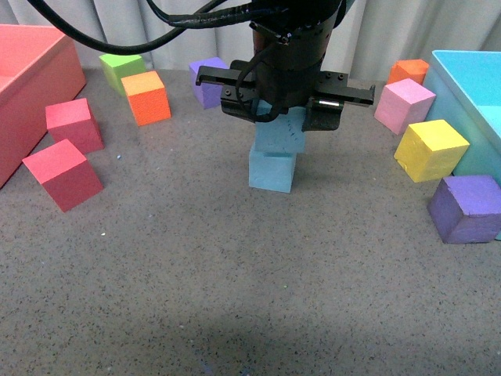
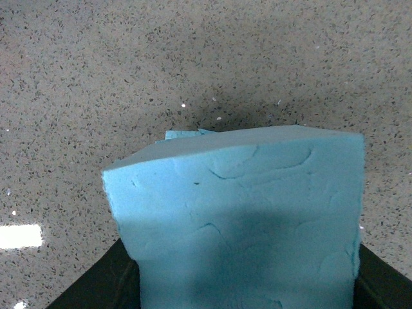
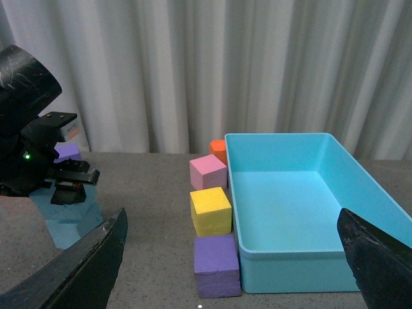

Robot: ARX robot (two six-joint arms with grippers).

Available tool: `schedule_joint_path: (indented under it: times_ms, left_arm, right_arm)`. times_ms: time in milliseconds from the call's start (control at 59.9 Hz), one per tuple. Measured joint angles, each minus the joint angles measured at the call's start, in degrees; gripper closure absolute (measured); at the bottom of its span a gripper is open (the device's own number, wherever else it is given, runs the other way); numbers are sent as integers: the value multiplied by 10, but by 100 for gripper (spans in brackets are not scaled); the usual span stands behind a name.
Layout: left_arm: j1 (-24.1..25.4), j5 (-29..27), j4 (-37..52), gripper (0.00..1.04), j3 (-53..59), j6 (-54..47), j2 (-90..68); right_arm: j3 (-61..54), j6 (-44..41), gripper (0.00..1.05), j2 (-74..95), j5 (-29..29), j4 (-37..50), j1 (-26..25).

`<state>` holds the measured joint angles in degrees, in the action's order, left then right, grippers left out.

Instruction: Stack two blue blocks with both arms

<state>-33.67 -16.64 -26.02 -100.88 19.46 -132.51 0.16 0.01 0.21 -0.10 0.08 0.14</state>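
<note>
One blue block (image 1: 272, 172) sits on the table near the middle. The second blue block (image 1: 279, 133) is on top of it, turned slightly askew, and my left gripper (image 1: 275, 116) is shut on it from above. In the left wrist view this held blue block (image 2: 238, 212) fills the space between the black fingers (image 2: 96, 290), and a sliver of the lower blue block (image 2: 183, 134) shows beyond it. My right gripper (image 3: 232, 257) is open with nothing between its fingers. It hangs off to the side facing the bin, with the stack (image 3: 64, 219) near its one finger.
A red bin (image 1: 31, 86) stands at the left with two red cubes (image 1: 63, 172) beside it. Green (image 1: 121, 69), orange (image 1: 146, 96) and purple (image 1: 207, 78) cubes lie behind. A light-blue bin (image 1: 470, 78) stands at the right, with pink (image 1: 404, 104), yellow (image 1: 430, 149) and purple (image 1: 466, 207) cubes alongside it.
</note>
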Motion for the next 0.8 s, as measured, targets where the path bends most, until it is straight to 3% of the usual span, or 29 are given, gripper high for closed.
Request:
schedule_joint_path:
  times_ms: [668, 802]
  left_arm:
    - [7, 19, -28, 54, -7, -17, -4]
    - [7, 16, -28, 37, -10, -18, -6]
  right_arm:
    - [0, 0, 10, 0, 0, 0, 0]
    - [0, 0, 10, 0, 0, 0, 0]
